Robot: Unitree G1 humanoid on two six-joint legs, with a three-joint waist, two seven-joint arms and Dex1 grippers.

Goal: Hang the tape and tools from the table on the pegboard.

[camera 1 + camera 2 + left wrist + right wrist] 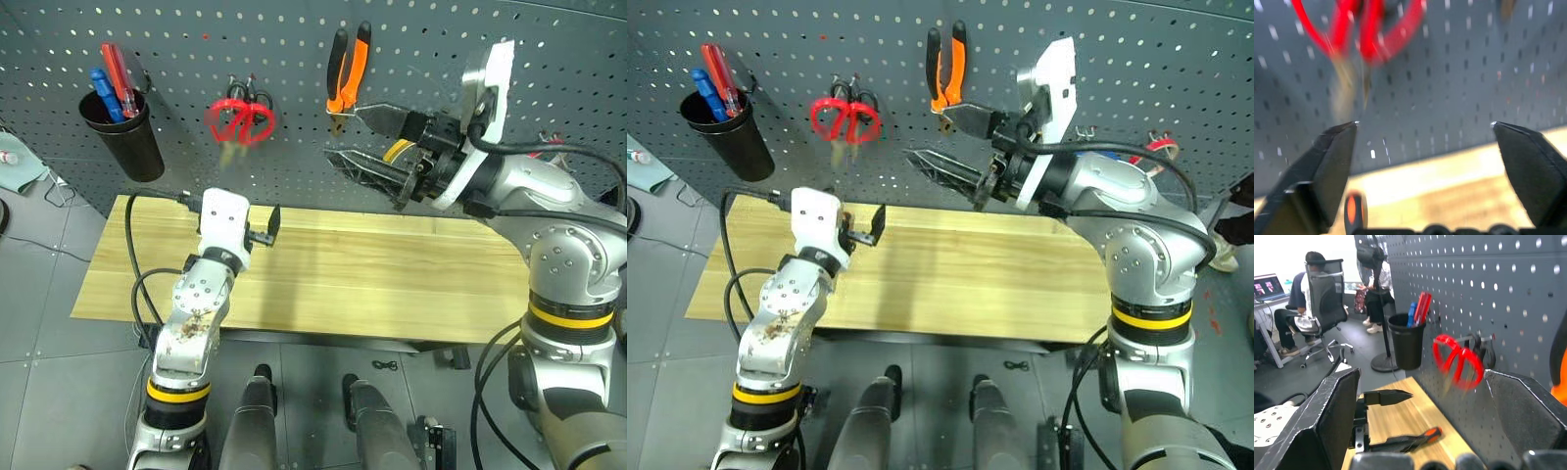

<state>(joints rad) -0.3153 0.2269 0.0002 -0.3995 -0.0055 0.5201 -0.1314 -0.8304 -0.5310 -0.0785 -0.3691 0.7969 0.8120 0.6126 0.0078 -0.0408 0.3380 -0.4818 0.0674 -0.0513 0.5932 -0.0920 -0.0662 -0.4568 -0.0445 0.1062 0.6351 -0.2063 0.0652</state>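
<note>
**Red Scissors Up on the Board, Both Grippers Spread Wide**

Big dark-grey pegboard (294, 59) at the back, full of little holes. Long yellow wood table (392, 284) just below it.

Black cup (122, 132) hanging on the pegboard at the far left. Inside it: a red-handled tool and a blue-handled tool, standing up. Tips hidden down in the cup, so hard to tell what kind.

Scissors (240, 119) with red handles hanging on a hook near the middle of the pegboard, blurry, blades pointing down. Small dark scissors (245, 91) on the same hook, behind the red ones, mostly covered. Pliers (348, 73) with orange-and-black handles hanging a bit further right, handles up, nose partly hidden behind the right gripper.

Right gripper (362, 137) held up in front of the pegboard, fingers spread wide, nothing between them. Something yellow (397, 150) peeking out behind it, mostly hidden. Something red (1159, 146) on the pegboard at the far right, half hidden by the arm.

Left gripper (266, 227) low over the back edge of the table, below the red scissors, fingers spread wide, holding nothing.

Screwdriver (1405, 440) with an orange-and-black handle lying on the table close to the pegboard, seen from the right wrist.

No words or labels clear enough to read.
</note>
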